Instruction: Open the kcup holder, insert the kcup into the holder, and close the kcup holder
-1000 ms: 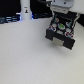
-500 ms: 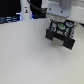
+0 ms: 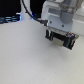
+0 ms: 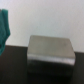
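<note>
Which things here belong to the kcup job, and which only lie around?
Job: gripper; grey box, probably the kcup holder. No kcup clearly visible.
Lying about: dark items at the exterior view's upper left.

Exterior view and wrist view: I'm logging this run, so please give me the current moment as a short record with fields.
arm: white arm reaches in from the top, on the exterior view's right
gripper: black, pointing down above the white surface; open or shut cannot be told
held object: none visible, frames too blurred to be sure
wrist view: a grey boxy object fills the middle
kcup: not identifiable in either view
background: dark objects at the exterior view's upper left
</note>
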Controlling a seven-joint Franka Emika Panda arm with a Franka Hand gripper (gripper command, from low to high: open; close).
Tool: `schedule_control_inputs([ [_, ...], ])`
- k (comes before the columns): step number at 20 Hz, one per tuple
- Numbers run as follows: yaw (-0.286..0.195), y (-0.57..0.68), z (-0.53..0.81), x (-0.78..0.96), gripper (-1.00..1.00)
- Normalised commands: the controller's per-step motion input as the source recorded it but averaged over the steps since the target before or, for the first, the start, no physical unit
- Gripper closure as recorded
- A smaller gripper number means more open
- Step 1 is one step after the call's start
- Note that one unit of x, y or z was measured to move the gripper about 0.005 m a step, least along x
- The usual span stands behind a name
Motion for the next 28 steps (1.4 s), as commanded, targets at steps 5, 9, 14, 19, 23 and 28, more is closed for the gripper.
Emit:
schedule_control_inputs([
  [5, 0.231, 0.12, -0.22, -0.08, -1.00],
  [9, 0.230, 0.13, -0.09, -0.29, -1.00],
  [14, 0.169, 0.28, 0.00, -0.47, -1.00],
  [19, 0.117, 0.41, 0.02, -0.54, -1.00],
  [23, 0.098, 0.49, 0.02, -0.53, -1.00],
  [28, 0.093, 0.53, 0.04, -0.55, -1.00],
])
